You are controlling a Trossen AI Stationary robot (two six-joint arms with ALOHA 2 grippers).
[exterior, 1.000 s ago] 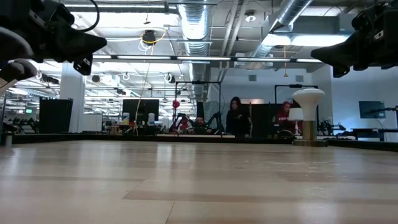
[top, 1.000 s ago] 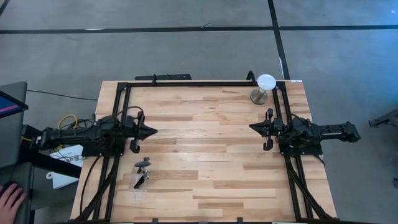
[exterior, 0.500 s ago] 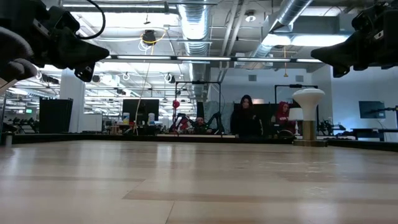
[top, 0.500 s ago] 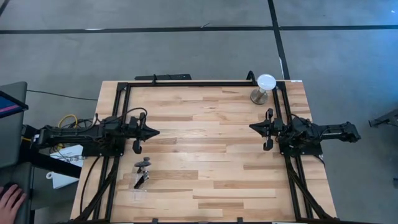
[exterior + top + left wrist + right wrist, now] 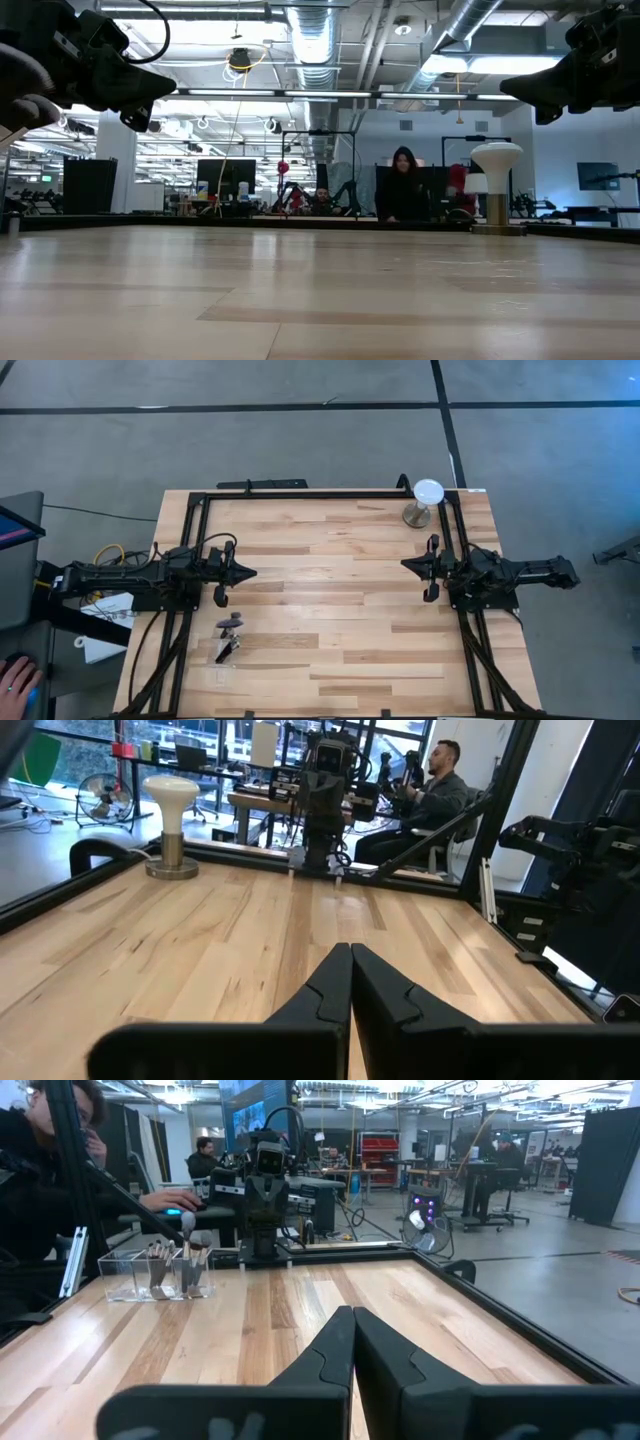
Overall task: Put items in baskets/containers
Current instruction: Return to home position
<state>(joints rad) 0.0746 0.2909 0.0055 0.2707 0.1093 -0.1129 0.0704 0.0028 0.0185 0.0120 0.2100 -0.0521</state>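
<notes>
No legible txt anywhere.

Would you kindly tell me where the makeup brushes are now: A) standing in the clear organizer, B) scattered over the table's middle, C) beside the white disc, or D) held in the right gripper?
A: the brushes stand upright inside the clear organizer; the right gripper is shut and empty.

Your left arm (image 5: 140,576) and right arm (image 5: 510,572) are matte black, trailing black cables (image 5: 165,650). The left claw (image 5: 247,572) and right claw (image 5: 405,564) taper to dark points.
</notes>
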